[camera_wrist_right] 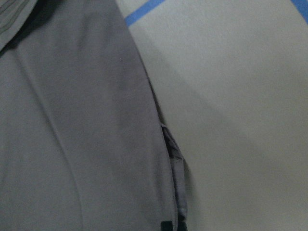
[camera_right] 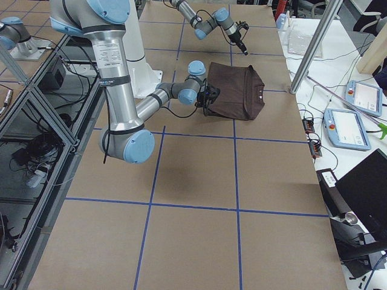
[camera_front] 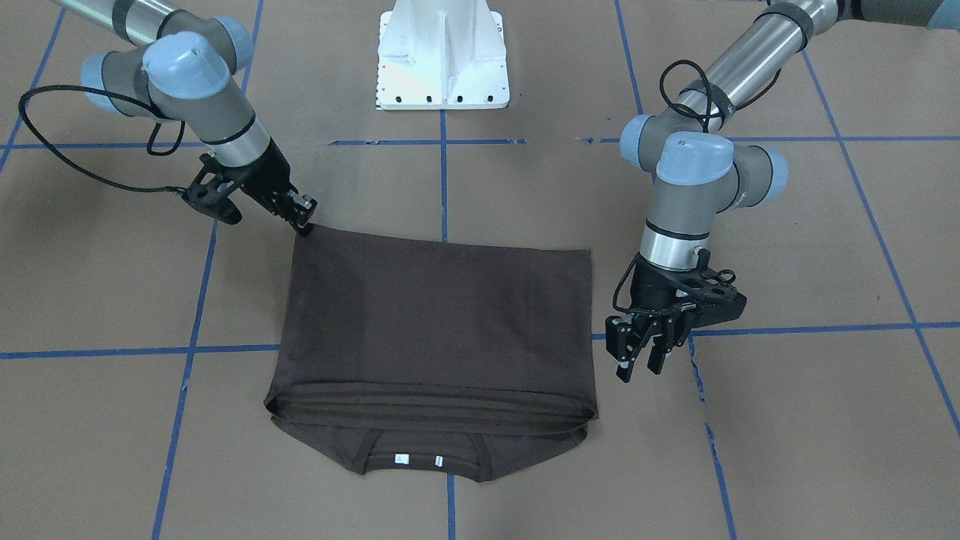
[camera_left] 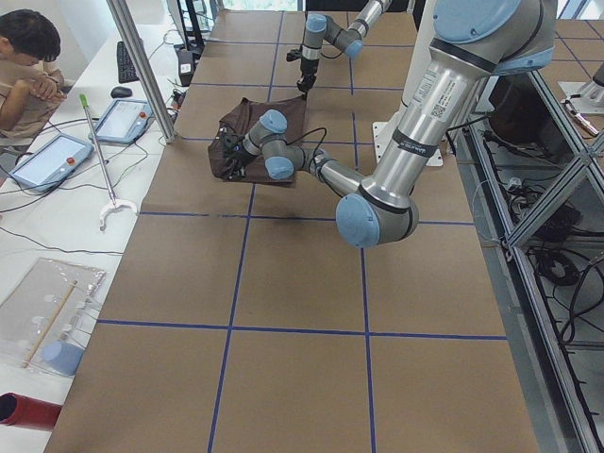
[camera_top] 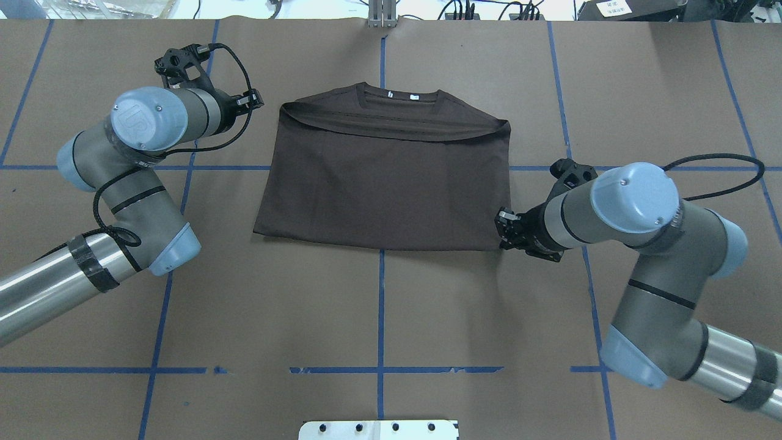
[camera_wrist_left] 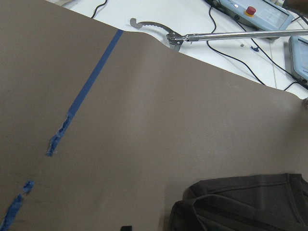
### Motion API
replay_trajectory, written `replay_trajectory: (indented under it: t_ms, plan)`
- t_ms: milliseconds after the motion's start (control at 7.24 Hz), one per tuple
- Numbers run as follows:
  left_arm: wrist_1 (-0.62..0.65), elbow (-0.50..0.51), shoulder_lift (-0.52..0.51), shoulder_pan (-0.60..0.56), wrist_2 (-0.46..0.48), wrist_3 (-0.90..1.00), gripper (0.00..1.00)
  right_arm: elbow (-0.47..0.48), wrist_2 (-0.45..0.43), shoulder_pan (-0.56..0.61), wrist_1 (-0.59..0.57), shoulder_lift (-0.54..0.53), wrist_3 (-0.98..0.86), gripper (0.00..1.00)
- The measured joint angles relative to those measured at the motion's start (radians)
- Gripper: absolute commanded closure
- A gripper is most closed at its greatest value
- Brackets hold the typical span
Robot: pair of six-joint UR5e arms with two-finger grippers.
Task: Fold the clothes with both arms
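T-shirt (camera_front: 439,315) lies folded on the worktop (camera_front: 787,420), long axis running pincer to pincer, collar (camera_front: 420,459) pointing away from the pedestal (camera_front: 442,60). Right pincer (camera_front: 304,217) is clenched on its corner; left pincer (camera_front: 639,364) hangs released just beside.

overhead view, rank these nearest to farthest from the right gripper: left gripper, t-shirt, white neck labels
1. T-shirt: its near right corner lies at the fingers of the right gripper.
2. White neck labels: on the shirt's far edge, mid-width.
3. Left gripper: beyond the shirt's far left corner, off the cloth.
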Motion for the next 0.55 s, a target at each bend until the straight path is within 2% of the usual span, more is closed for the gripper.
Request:
replay_trajectory:
  t_ms: [138, 276, 414, 552]
  plan:
    - [0.0, -0.004, -0.002, 0.0, -0.03, -0.002, 0.4, 0.139, 0.08, -0.036, -0.009, -0.101, 0.002, 1.0]
    - [0.0, -0.015, -0.005, -0.001, -0.092, -0.007, 0.39, 0.249, 0.146, -0.101, -0.012, -0.182, 0.007, 0.89]
    - [0.0, -0.032, -0.006, -0.001, -0.145, -0.014, 0.39, 0.31, 0.196, -0.188, -0.013, -0.221, 0.032, 0.01]
    - [0.003, -0.068, -0.003, 0.0, -0.172, -0.022, 0.38, 0.336, 0.225, -0.274, -0.014, -0.236, 0.066, 0.0]
